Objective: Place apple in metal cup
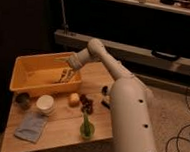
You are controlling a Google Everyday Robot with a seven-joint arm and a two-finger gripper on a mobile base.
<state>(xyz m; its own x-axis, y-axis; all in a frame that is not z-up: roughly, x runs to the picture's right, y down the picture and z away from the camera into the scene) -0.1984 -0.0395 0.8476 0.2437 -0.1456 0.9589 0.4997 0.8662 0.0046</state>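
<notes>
Gripper [65, 78] (fingers apart) hangs over yellow bin [20, 69], white cup [45, 104] between apple [74, 99] and metal cup [22, 100].

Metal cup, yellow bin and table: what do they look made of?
The metal cup looks dull dark grey, likely matte metal. The yellow bin is smooth, evenly coloured, probably plastic. The table shows plank lines, apparently wood. The tool hangs over the bin.

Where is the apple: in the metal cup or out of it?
Out. The apple lies on the wooden table, apart from the metal cup; the gripper hangs open over the yellow bin.
</notes>
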